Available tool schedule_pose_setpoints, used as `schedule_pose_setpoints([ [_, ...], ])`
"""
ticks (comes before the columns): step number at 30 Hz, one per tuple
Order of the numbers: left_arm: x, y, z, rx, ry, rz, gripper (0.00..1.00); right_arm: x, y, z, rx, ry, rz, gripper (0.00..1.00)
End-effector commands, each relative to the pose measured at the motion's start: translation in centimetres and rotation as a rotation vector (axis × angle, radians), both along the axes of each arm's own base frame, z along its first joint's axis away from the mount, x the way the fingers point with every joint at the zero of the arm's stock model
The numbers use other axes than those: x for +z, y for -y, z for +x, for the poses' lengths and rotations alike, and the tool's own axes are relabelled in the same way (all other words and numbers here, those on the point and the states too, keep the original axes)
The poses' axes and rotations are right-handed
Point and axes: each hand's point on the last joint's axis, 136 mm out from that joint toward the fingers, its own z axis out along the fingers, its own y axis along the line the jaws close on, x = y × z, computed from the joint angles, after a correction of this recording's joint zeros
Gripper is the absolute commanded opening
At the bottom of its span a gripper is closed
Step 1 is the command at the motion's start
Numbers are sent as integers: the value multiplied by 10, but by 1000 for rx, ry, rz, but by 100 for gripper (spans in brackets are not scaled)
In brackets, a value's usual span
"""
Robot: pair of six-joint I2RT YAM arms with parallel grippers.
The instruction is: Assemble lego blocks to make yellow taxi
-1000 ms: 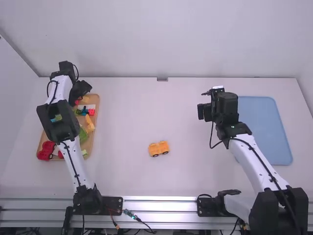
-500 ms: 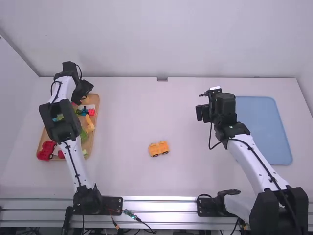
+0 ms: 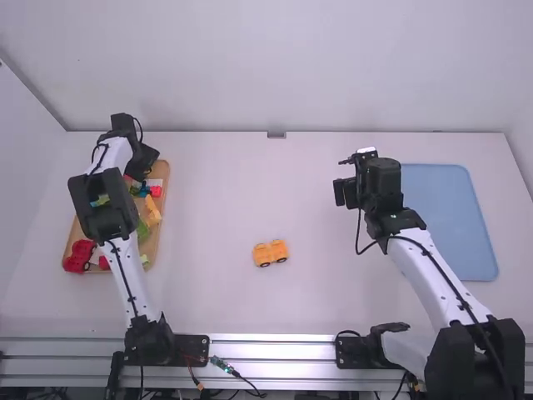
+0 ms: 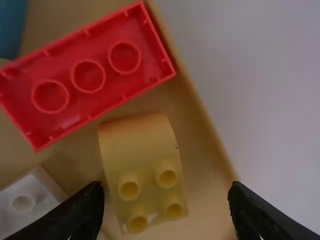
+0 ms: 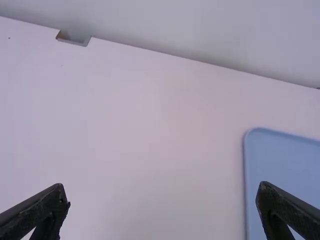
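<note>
Yellow plastic is showing between your left gripper's two parted fingers: you are looking down at one block with a smooth, curved back and four hollow round studs, lying in the wooden tray. Beside it in that tray, one red brick is lying with its hollow side up, three round tubes showing, and one white brick is resting near the yellow one. Farther along the tray, you are seeing one green block, one orange piece and, by the near left corner, one rounded red wheeled piece. Your one orange car base, two dark wheels facing you, is sitting on the table to the tray's right. Beyond it, well right of the tray, your right gripper is hanging released, its two fingers standing wide apart, near one smooth blue panel with rounded corners.
</note>
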Motion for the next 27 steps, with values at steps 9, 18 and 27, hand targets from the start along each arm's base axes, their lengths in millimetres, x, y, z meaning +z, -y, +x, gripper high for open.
schedule_pose_setpoints([
  [9,-13,-5,-13,37,-51,12,53,7,1,3,-7,10,-4,99],
  [18,-15,-4,-18,38,-69,9,35,6,1,3,-7,6,-5,99],
  [27,-13,-7,-21,47,-82,31,22,4,2,1,-7,-4,-7,99],
])
